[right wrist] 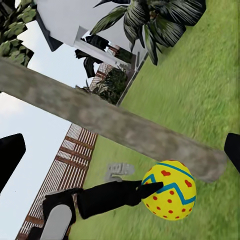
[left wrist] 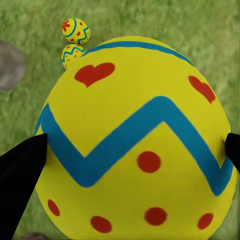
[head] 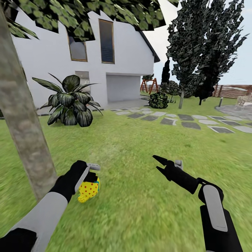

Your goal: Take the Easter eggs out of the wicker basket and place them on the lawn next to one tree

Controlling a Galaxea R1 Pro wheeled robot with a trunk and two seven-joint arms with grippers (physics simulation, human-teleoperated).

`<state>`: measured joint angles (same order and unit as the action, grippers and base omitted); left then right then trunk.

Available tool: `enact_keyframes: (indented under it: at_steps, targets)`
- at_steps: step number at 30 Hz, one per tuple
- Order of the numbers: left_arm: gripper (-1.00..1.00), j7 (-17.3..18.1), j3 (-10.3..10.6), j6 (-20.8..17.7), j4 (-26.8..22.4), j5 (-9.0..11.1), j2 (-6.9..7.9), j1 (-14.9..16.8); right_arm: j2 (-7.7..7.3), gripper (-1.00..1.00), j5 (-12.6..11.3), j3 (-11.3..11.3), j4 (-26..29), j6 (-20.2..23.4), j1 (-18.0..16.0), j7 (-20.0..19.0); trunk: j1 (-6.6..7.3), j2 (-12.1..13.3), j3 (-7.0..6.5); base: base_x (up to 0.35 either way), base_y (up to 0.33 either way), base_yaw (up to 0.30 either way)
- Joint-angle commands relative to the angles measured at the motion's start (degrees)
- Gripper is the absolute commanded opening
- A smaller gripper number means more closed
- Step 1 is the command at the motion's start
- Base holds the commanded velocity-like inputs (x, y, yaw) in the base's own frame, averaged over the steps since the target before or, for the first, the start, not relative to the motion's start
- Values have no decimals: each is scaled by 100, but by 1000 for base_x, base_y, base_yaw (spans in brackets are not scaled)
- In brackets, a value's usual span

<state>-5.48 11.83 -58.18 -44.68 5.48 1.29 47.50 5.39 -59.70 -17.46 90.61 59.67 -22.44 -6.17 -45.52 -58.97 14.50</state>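
**Holding the third egg beside the tree**

Gripping an egg [head: 89, 190] between its fingers, the left gripper [head: 88, 182] hung low over the lawn [head: 140, 196], close by the tree [head: 21, 115]. Its black fingertips [left wrist: 22, 170] pressed both sides of the shell. Two more eggs [left wrist: 75, 31] lay touching each other on the grass below, near the trunk's foot. The right gripper [head: 160, 165] stood empty, jaws parted, out over open grass and well apart from the left. A dark broad-leaved plant [head: 70, 101] and a white house [head: 129, 45] stood behind.
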Motion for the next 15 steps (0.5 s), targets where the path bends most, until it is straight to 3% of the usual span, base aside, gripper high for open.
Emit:
enact_keyframes:
  at_steps: [1, 8, 15]
  targets:
    - [-100, -59, 29, -6, 51, 63, 5, 25, 6, 100, 60, -21, 1, 33, -6, -60, -3, -5, 8, 274, -201, 100]
    - [-100, -67, 22, 17, 149, 51, 3, 56, 0, 100, 64, -30, 1, 33, -6, -54, -3, -5, -9, 274, -201, 203]
    - [-100, -68, 22, 17, 151, 42, 3, 57, 2, 100, 64, -32, 1, 33, -6, -57, -3, -5, -11, 274, -201, 25]
